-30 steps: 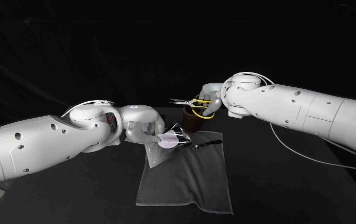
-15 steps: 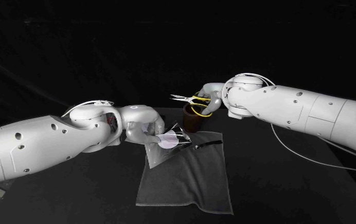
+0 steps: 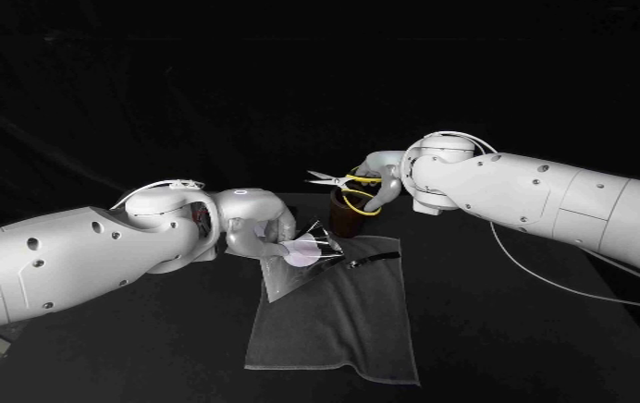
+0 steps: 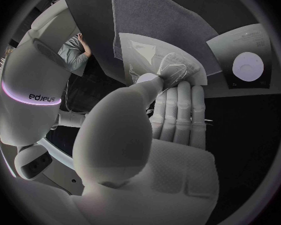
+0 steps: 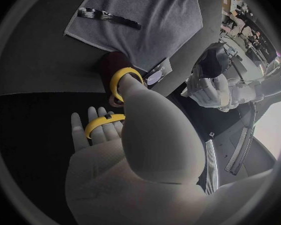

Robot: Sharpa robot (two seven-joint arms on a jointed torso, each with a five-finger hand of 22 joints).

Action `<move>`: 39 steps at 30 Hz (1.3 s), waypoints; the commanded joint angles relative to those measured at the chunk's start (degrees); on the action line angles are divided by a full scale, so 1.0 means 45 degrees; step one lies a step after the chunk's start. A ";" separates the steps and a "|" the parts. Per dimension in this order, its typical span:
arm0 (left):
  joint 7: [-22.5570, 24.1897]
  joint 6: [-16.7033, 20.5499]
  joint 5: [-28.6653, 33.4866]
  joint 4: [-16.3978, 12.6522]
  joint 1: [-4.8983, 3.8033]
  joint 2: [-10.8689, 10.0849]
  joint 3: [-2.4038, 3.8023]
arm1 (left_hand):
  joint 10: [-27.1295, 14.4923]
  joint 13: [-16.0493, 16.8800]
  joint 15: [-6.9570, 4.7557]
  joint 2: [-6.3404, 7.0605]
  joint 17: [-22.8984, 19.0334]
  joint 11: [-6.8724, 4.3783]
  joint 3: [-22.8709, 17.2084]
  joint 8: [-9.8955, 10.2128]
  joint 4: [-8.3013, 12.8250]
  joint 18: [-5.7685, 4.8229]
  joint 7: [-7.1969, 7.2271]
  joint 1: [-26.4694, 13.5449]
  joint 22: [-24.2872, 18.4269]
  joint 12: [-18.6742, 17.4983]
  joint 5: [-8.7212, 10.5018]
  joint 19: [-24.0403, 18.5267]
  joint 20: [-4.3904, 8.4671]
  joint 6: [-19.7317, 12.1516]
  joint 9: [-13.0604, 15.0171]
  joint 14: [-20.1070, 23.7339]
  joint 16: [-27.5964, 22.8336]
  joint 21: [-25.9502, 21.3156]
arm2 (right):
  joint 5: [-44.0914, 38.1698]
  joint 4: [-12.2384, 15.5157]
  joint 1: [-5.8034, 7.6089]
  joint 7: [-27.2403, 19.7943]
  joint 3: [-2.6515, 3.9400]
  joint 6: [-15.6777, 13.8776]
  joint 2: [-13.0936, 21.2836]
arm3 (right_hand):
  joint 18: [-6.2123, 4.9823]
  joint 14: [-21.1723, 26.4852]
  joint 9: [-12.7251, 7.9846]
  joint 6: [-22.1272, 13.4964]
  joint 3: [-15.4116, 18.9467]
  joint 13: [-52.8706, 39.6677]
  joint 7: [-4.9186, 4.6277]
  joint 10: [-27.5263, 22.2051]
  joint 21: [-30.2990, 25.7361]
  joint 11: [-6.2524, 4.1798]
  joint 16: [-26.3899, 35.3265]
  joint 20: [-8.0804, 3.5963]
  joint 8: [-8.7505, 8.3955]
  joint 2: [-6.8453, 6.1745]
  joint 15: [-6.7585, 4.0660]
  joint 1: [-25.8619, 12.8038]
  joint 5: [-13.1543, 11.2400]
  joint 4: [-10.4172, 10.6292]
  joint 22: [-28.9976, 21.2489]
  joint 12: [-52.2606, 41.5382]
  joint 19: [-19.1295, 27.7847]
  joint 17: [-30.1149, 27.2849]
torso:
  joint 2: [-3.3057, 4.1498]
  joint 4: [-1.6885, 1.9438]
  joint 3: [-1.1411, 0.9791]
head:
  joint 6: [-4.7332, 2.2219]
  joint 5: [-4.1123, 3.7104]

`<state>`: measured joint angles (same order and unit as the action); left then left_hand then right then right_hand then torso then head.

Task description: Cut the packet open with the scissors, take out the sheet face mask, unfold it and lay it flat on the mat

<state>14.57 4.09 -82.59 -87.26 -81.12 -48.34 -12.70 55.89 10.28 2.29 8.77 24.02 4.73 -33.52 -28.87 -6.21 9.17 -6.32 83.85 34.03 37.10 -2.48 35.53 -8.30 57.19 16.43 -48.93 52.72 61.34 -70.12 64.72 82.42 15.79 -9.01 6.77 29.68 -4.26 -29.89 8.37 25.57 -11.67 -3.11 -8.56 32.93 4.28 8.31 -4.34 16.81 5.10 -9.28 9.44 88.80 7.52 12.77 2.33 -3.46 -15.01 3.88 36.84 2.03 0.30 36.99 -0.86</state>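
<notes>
Two robot hands share this step, which I judge to be the approach to the cut. The left robot hand (image 3: 260, 227) pinches the packet (image 3: 304, 250) between thumb and fingers and holds it tilted just above the far left corner of the mat (image 3: 340, 320). The right robot hand (image 3: 383, 177) grips the scissors (image 3: 337, 181) through their yellow loops, raised over a dark cup (image 3: 350, 220) that stands at the mat's far edge, with the blades pointing toward the packet but well apart from it. The blades are too small in the head view to say how far they gape, and I cannot tell whether the packet's seal is intact. The next move calls for bringing the parted blades down and across to the packet's free upper edge. The left robot hand must keep that edge stiff and clear of its own fingers, so the cut takes only a thin strip of film. The packet is a flat, glossy, crinkled pouch with sharp silvery corners and a pale round mark on its face. It is likely slippery and quick to buckle under the blades. The mat is a soft grey rectangle of napped cloth, lying with soft folds on the matt black counter (image 3: 160, 329). A slim black strip (image 3: 375, 259) lies across the mat's far right corner.
</notes>
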 commanded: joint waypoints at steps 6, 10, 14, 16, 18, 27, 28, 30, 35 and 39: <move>0.0017 -0.0166 0.0069 -0.0005 -0.0003 -0.0003 0.0010 | 0.0071 0.0009 -0.0014 -0.0062 -0.0011 -0.0012 -0.1403 -0.0023 0.1356 0.0256 -0.0009 0.0099 -0.0014 0.0041 -0.0056 0.0081 -0.0041 0.0058 0.1549 -0.0029 -0.0054 0.0087 | -0.0406 -0.0037 0.0006 -0.0305 0.0002 -0.0668 0.0045 | 0.0162 -0.1726 0.0565 0.2218 -0.1533 -0.0107 -0.0449 0.3438 0.0146 0.0043 -0.0159 0.0002 0.0881 0.0305 -0.0403 -0.0332 -0.0167 -0.1090 0.0058 -0.0069 -0.0050 0.0185 | -0.0006 -0.0001 0.0005 | 0.0000 0.0008; 0.0009 -0.0180 0.0073 0.0002 -0.0003 -0.0003 0.0010 | 0.0077 0.0015 -0.0014 -0.0060 -0.0012 -0.0014 -0.1401 -0.0015 0.1354 0.0257 -0.0015 0.0096 -0.0017 0.0040 -0.0057 0.0086 -0.0044 0.0060 0.1572 -0.0034 -0.0055 0.0089 | -0.0498 -0.0043 0.0006 -0.0431 0.0002 -0.0532 0.0043 | 0.0163 -0.1314 -0.0243 -0.0378 -0.2539 0.0011 -0.1361 0.1069 0.0072 0.0820 0.0138 0.0017 -0.0065 0.0417 0.0257 -0.0821 -0.0726 -0.1683 0.0004 0.0101 0.0326 0.0059 | 0.0000 -0.0001 0.0005 | -0.0005 0.0008; 0.0002 -0.0182 0.0094 0.0025 -0.0003 -0.0001 0.0009 | 0.0078 0.0017 -0.0013 -0.0060 -0.0012 -0.0014 -0.1400 -0.0012 0.1352 0.0257 -0.0018 0.0094 -0.0018 0.0039 -0.0057 0.0089 -0.0045 0.0061 0.1578 -0.0037 -0.0054 0.0091 | -0.0515 -0.0046 0.0006 -0.0550 0.0002 -0.0369 0.0013 | 0.0184 -0.4047 -0.0194 0.0084 -0.3864 -0.0033 -0.1081 0.1707 0.0088 0.0496 -0.0325 0.0020 -0.0006 0.0375 -0.0283 -0.1442 -0.0930 -0.2602 -0.0006 0.0052 0.0560 0.0368 | 0.0003 -0.0003 0.0002 | -0.0002 0.0000; -0.0001 -0.0184 0.0102 0.0032 -0.0003 -0.0001 0.0009 | 0.0078 0.0017 -0.0013 -0.0060 -0.0012 -0.0014 -0.1400 -0.0012 0.1352 0.0257 -0.0018 0.0094 -0.0018 0.0039 -0.0057 0.0089 -0.0045 0.0061 0.1578 -0.0037 -0.0054 0.0091 | -0.0548 -0.0063 0.0006 -0.0561 0.0002 -0.0418 0.0001 | 0.0186 -0.3818 -0.0194 0.0161 -0.4174 -0.0020 -0.0748 0.1562 0.0098 0.0214 -0.0128 0.0016 -0.0003 0.0211 -0.0476 -0.1753 -0.0913 -0.2912 -0.0009 0.0074 0.0642 0.0282 | 0.0005 0.0003 0.0001 | -0.0007 -0.0004; -0.0004 -0.0184 0.0107 0.0037 -0.0003 -0.0004 0.0009 | 0.0078 0.0017 -0.0013 -0.0060 -0.0012 -0.0014 -0.1400 -0.0012 0.1352 0.0257 -0.0018 0.0094 -0.0018 0.0039 -0.0057 0.0089 -0.0045 0.0061 0.1578 -0.0037 -0.0054 0.0091 | -0.0567 -0.0081 0.0006 -0.0562 0.0002 -0.0449 -0.0005 | 0.0192 -0.2715 -0.0070 0.0672 -0.4235 0.0051 -0.0508 0.0466 0.0073 0.0152 0.0192 0.0024 0.0155 0.0072 -0.0309 -0.2015 -0.0743 -0.3057 -0.0026 0.0145 0.0772 0.0098 | 0.0007 0.0011 -0.0002 | -0.0006 -0.0008; -0.0009 -0.0188 0.0116 0.0049 -0.0003 -0.0011 0.0009 | 0.0080 0.0020 -0.0012 -0.0060 -0.0013 -0.0015 -0.1399 -0.0006 0.1351 0.0258 -0.0022 0.0092 -0.0019 0.0038 -0.0056 0.0095 -0.0047 0.0062 0.1593 -0.0042 -0.0055 0.0093 | -0.0589 -0.0068 0.0006 -0.0506 0.0002 -0.0029 0.0007 | 0.0185 0.0250 -0.0124 0.0864 -0.3325 0.0073 -0.0609 -0.0487 0.0148 0.0481 0.0330 0.0024 0.0154 0.0069 0.0188 -0.2374 -0.0248 -0.3133 -0.0017 0.0162 0.0895 -0.0185 | 0.0000 0.0000 0.0008 | 0.0015 -0.0002; -0.0009 -0.0190 0.0117 0.0051 -0.0003 -0.0007 0.0009 | 0.0080 0.0020 -0.0012 -0.0060 -0.0013 -0.0015 -0.1399 -0.0006 0.1351 0.0258 -0.0022 0.0092 -0.0019 0.0038 -0.0056 0.0095 -0.0047 0.0062 0.1593 -0.0042 -0.0055 0.0093 | -0.0600 -0.0064 0.0006 -0.0501 0.0002 0.0013 0.0009 | 0.0185 0.0250 -0.0124 0.0864 -0.3325 0.0073 -0.0609 -0.0487 0.0148 0.0481 0.0330 0.0024 0.0154 0.0069 0.0188 -0.2374 -0.0248 -0.3133 -0.0017 0.0162 0.0895 -0.0185 | 0.0001 0.0001 0.0006 | 0.0015 -0.0001; -0.0008 -0.0193 0.0118 0.0054 -0.0003 0.0001 0.0009 | 0.0080 0.0020 -0.0012 -0.0060 -0.0013 -0.0015 -0.1399 -0.0006 0.1351 0.0258 -0.0022 0.0092 -0.0019 0.0038 -0.0056 0.0095 -0.0047 0.0062 0.1593 -0.0042 -0.0055 0.0093 | -0.0617 -0.0056 0.0006 -0.0485 0.0001 0.0063 0.0015 | 0.0183 0.0300 -0.0128 0.0855 -0.3309 0.0074 -0.0633 -0.0501 0.0169 0.0461 0.0337 0.0023 0.0150 0.0071 0.0168 -0.2376 -0.0253 -0.3133 -0.0008 0.0164 0.0854 -0.0190 | 0.0001 0.0003 0.0003 | 0.0014 -0.0002; -0.0011 -0.0201 0.0119 0.0057 -0.0003 0.0006 0.0008 | 0.0082 0.0023 -0.0012 -0.0059 -0.0014 -0.0015 -0.1400 -0.0002 0.1351 0.0259 -0.0024 0.0093 -0.0021 0.0036 -0.0057 0.0098 -0.0048 0.0062 0.1603 -0.0045 -0.0055 0.0094 | -0.0650 -0.0031 0.0006 -0.0444 0.0001 0.0225 0.0055 | 0.0189 0.2529 -0.0281 0.0475 -0.2222 0.0127 -0.0192 -0.1477 0.0209 0.0383 0.0516 0.0017 -0.0027 0.0103 0.0376 -0.2134 -0.0226 -0.2887 -0.0013 0.0215 0.0961 -0.0383 | 0.0002 -0.0002 0.0002 | 0.0029 0.0011; -0.0014 -0.0208 0.0120 0.0061 -0.0003 0.0009 0.0008 | 0.0082 0.0023 -0.0012 -0.0059 -0.0014 -0.0015 -0.1400 -0.0002 0.1351 0.0259 -0.0024 0.0093 -0.0021 0.0036 -0.0057 0.0098 -0.0048 0.0062 0.1603 -0.0045 -0.0055 0.0094 | -0.0663 0.0008 0.0006 -0.0501 0.0000 0.0225 0.0087 | 0.0176 -0.1070 -0.0434 0.0032 -0.1974 0.0065 -0.0730 -0.0611 0.0419 0.0310 -0.0386 0.0018 -0.0205 0.0306 -0.0177 -0.1833 -0.0092 -0.2735 0.0056 0.0137 0.0695 0.0166 | 0.0004 -0.0004 0.0002 | 0.0040 0.0014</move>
<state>14.36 3.86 -82.36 -86.97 -81.12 -48.39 -12.71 55.89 10.35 2.30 8.70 24.02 4.73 -33.52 -28.51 -6.20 9.71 -6.56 84.05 34.01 37.05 -2.52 35.74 -8.51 57.05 16.48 -48.94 52.72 61.62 -72.29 64.61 82.43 13.80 -9.03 6.96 30.06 -3.08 -31.71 6.52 26.29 -20.76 -2.71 -9.05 29.49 6.01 9.94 -5.37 16.81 4.39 -7.97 9.30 80.00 6.90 0.47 2.49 -2.81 -11.63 4.20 36.85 2.02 0.31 37.14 -0.81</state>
